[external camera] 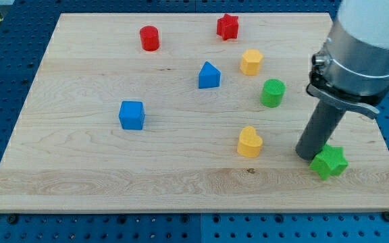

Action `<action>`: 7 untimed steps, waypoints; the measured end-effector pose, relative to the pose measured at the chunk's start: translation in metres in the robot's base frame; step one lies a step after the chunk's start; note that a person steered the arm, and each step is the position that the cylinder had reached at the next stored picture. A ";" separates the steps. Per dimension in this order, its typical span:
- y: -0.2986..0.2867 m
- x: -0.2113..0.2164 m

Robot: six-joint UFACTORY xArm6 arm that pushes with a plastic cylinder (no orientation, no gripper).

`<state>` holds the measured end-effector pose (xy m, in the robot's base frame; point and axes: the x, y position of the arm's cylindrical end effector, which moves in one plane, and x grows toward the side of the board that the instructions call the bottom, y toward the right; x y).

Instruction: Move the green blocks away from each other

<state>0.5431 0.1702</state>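
Observation:
A green star block point(330, 163) lies near the board's lower right corner. A green cylinder point(273, 92) stands up and to the left of it, well apart. My tip point(307, 156) rests on the board right against the green star's left side. The rod rises from it to the grey arm body at the view's upper right.
On the wooden board point(80, 169) there are also a yellow heart point(249, 142), a yellow hexagon point(251, 61), a blue house-shaped block point(209, 75), a blue cube point(132, 115), a red cylinder point(149, 38) and a red star point(227, 26). The board's right edge is close to the green star.

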 end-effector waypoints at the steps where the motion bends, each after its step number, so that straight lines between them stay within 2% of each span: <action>1: 0.001 0.000; 2: 0.002 0.003; 3: -0.025 0.011; 5: 0.009 0.022; 7: 0.012 0.015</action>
